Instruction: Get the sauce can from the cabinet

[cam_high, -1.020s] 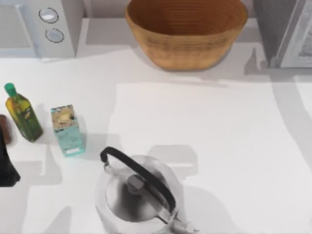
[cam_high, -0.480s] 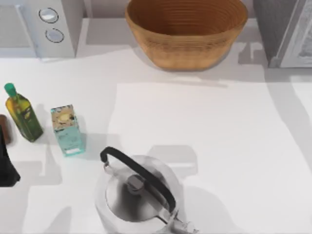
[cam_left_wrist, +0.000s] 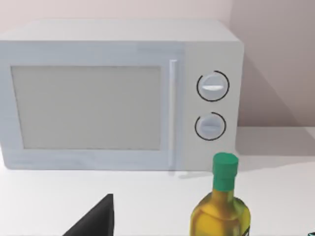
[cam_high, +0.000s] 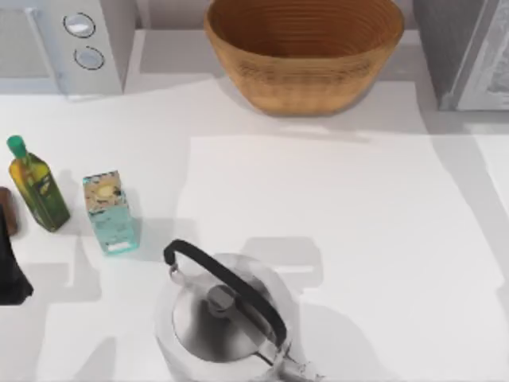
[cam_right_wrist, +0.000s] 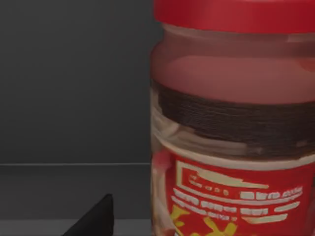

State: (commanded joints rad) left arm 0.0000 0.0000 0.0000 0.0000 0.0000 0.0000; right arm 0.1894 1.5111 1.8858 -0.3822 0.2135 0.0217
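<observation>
One shadow was lost from the upper right of the table [cam_high: 358,239], beside the cabinet [cam_high: 465,56], within the last second.
The sauce can [cam_right_wrist: 236,123] was seen close before the right gripper [cam_right_wrist: 96,221] inside the dark cabinet and was judged not yet brought out. That gripper's grip could not be told. The left gripper [cam_high: 9,278] was parked at the frame's left edge.

The sauce can [cam_right_wrist: 234,123] carries a red label with pale and yellow lettering, too blurred to read. The carton [cam_high: 110,212] and the oil bottle [cam_high: 36,185] bear labels with no legible text.
</observation>
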